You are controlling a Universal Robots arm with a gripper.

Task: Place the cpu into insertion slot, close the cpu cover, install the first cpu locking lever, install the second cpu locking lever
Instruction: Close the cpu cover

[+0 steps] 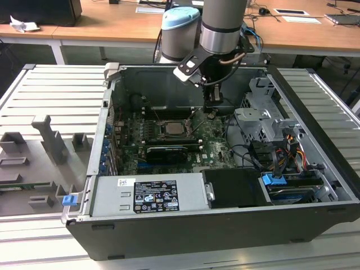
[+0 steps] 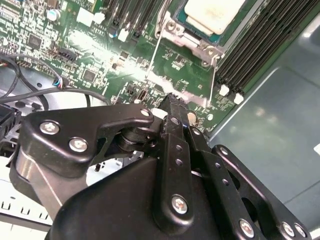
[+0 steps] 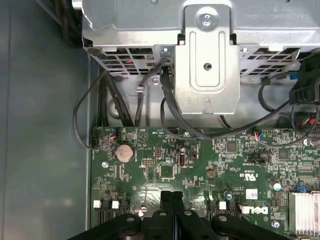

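Inside the open computer case [image 1: 315, 112] on the slatted bench [image 1: 50, 84], the arm reaches down so that the end effector [image 1: 212, 112] hangs low over the green motherboard [image 3: 165, 150], just to the exterior view's right of the insertion slot [image 1: 160, 128]. Its black fingers [image 3: 165, 197] are clenched, pressed flat against each other in both wrist views, with nothing visible between them. The cpu [image 2: 212, 12] already sits in the slot, pale face up, and the silvery cpu cover [image 2: 192, 37] appears to lie flat around it. Thin metal lever rods stick up and out from the socket's end on the fingertips' side, unlatched; whether they are touching the fingers cannot be told. Long black memory slots [image 2: 260, 40] flank the socket. In the first wrist view a grey drive cage [image 3: 207, 55] with looping black cables stands beyond the board, near a round coin battery [image 3: 124, 152].
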